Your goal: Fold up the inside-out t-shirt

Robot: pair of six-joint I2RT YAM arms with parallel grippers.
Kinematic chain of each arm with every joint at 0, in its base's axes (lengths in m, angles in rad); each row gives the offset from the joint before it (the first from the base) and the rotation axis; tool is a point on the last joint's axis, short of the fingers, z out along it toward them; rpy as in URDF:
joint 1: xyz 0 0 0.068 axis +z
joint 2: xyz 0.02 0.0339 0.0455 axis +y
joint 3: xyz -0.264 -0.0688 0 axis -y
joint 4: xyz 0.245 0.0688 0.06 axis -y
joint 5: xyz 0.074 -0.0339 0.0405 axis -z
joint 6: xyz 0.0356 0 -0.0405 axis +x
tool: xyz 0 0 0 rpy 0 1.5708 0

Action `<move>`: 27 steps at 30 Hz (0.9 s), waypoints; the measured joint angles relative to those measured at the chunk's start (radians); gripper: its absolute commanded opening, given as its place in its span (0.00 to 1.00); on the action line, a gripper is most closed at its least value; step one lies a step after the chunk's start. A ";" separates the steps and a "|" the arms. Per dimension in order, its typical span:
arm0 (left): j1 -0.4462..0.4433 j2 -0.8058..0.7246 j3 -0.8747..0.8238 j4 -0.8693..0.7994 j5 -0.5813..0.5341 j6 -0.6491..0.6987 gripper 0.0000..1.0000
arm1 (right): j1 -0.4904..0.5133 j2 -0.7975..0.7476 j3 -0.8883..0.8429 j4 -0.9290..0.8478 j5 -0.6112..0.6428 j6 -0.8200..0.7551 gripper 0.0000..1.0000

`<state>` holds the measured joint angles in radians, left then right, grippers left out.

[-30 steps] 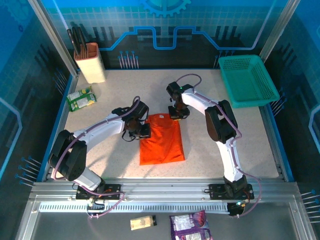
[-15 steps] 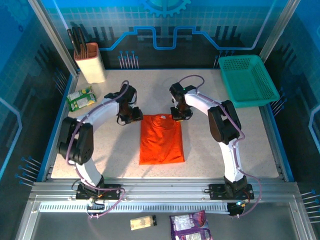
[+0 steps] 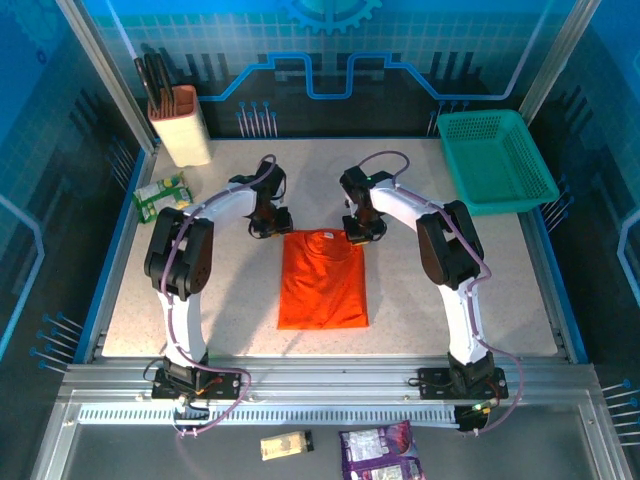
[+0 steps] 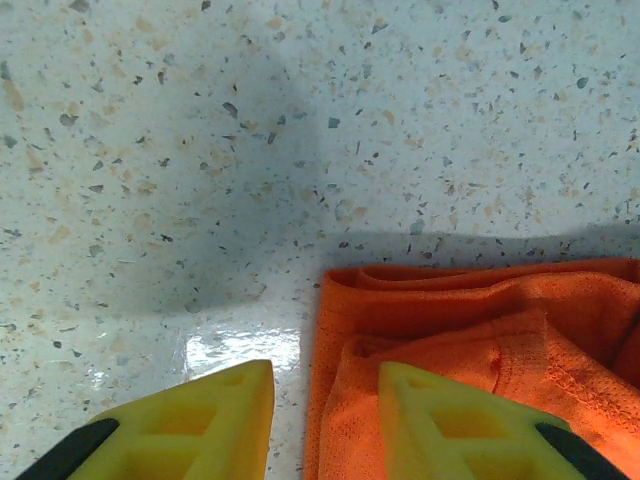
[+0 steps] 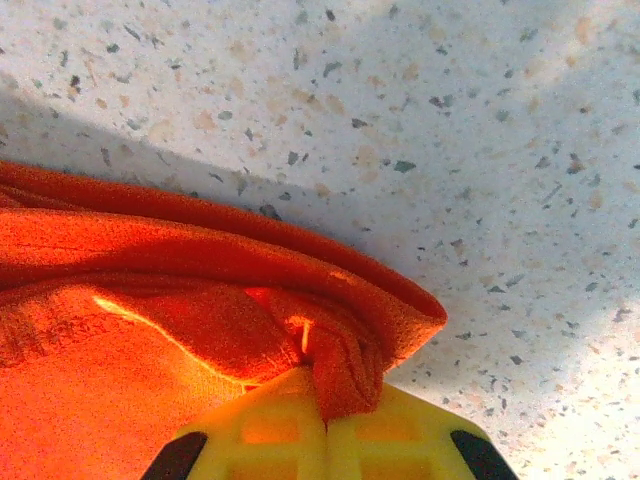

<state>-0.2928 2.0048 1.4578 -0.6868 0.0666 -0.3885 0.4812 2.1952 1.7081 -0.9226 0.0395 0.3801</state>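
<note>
From the top external camera, the inside-out t-shirt [image 3: 322, 285] lies in the middle of the speckled table [image 3: 428, 294], already doubled into a tall orange-red rectangle with its collar at the far end. The left gripper [image 3: 275, 225] sits at the far-left corner of the cloth and the right gripper [image 3: 360, 232] at the far-right corner. A teal mesh basket [image 3: 497, 160] stands at the far-right of the table, well apart from the t-shirt. A beige holder [image 3: 182, 128] with dark handles sticking up stands at the far-left, with a green packet [image 3: 162, 196] lying near it. Two small packets, one pale [image 3: 287, 444] and one purple [image 3: 378, 450], lie below the near rail.

In the left wrist view, the left gripper [image 4: 325, 425] has its yellow fingers [image 4: 205, 425] spread apart with nothing clamped. One finger is over bare table; the other is over the orange fabric [image 4: 490, 330]. The t-shirt's folded side edge runs into the gap between them, with its corner just ahead of the tips.

In the right wrist view, the right gripper [image 5: 325, 405] is clenched, its two yellow fingers [image 5: 250, 430] pressed together on a bunched fold at the t-shirt's [image 5: 140, 290] corner. The cloth rises in layered ridges from the table to the pinch.
</note>
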 measured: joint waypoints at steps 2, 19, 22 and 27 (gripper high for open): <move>-0.004 0.005 0.000 0.000 0.000 0.000 0.33 | 0.000 0.000 0.000 -0.005 0.005 0.000 0.00; -0.051 0.072 0.020 -0.005 -0.032 0.000 0.33 | 0.000 -0.001 0.005 -0.038 0.014 -0.008 0.00; -0.069 0.077 0.029 -0.015 -0.070 0.000 0.31 | 0.000 -0.001 0.005 -0.039 0.014 -0.008 0.00; -0.096 0.089 0.043 -0.024 -0.113 -0.001 0.26 | 0.000 -0.001 0.005 -0.039 0.016 -0.008 0.00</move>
<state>-0.3885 2.0933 1.5009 -0.7105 -0.0463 -0.3893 0.4812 2.1941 1.7126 -0.9615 0.0555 0.3725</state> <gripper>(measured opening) 0.276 0.062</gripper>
